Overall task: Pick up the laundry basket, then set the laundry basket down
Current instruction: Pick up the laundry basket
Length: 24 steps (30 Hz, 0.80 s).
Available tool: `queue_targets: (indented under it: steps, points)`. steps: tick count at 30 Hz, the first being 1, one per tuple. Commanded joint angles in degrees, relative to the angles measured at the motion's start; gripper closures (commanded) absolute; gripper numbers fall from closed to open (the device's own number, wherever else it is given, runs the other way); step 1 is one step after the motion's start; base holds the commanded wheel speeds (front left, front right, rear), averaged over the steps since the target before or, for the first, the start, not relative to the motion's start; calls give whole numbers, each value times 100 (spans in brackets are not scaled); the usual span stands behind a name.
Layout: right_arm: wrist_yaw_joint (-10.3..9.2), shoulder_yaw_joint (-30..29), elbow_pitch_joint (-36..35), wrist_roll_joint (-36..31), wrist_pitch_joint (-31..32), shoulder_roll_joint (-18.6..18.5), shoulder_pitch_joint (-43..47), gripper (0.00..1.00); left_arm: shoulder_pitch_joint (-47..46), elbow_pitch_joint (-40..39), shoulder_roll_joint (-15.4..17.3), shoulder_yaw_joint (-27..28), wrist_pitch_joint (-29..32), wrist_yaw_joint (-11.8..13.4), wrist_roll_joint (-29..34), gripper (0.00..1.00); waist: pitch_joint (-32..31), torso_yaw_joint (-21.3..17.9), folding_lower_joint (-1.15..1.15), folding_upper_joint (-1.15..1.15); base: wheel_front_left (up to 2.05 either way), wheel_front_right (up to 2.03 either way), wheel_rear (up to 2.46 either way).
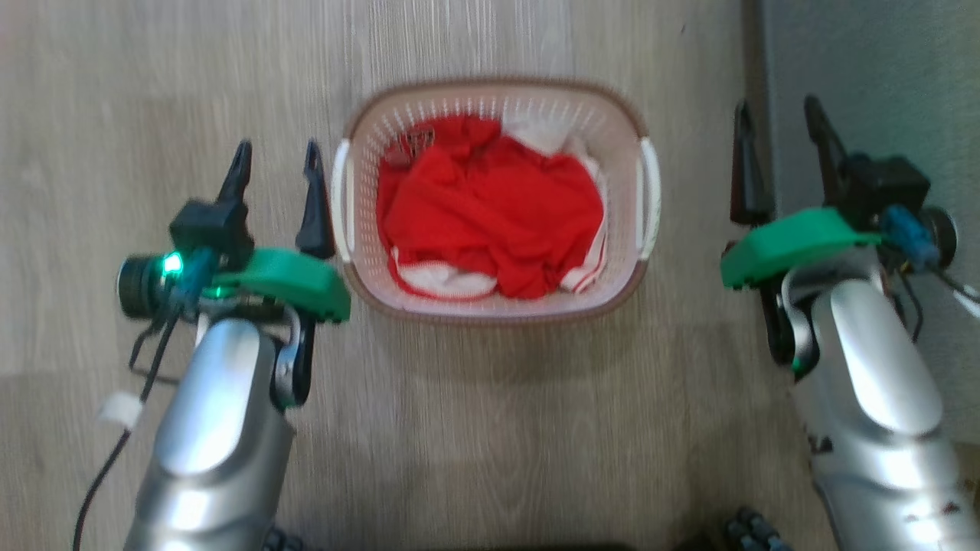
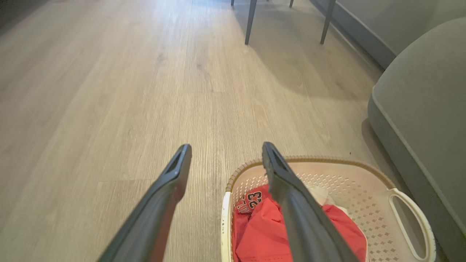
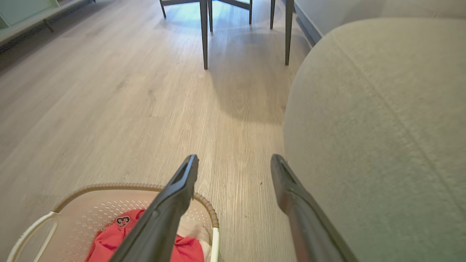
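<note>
Left gripper (image 1: 278,155) spread, empty, just beside laundry basket (image 1: 490,308) at its 9 o'clock; right gripper (image 1: 777,115) spread, empty, at 3 o'clock.

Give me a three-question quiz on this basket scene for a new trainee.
1. True or false: the laundry basket sits between the left claw and the right claw.
2. The top garment in the basket is: A blue, B red, C green.
3. Fill in: both claws are ____, holding nothing.
Key: 1 true; 2 B; 3 open.
</note>
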Motion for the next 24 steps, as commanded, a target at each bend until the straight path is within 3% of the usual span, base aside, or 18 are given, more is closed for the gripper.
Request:
queue_targets:
  steps: [1, 11, 24]
  points:
    - [-9, 119, -58, -25, -44, -19, -106, 0, -154, -48, 56, 94, -54, 7, -37, 0, 566, 45, -2, 0, 0, 0, 0]
    - [-9, 128, 685, 282, -44, -19, -687, 0, -922, 890, 56, -273, -54, -77, -428, 0, 1457, 149, -2, 0, 0, 0, 0]
    - [-9, 304, 1023, 241, -44, -19, -1033, 0, -1585, 1745, 56, -661, -54, -142, -617, 0, 2124, 289, -2, 0, 0, 0, 0]
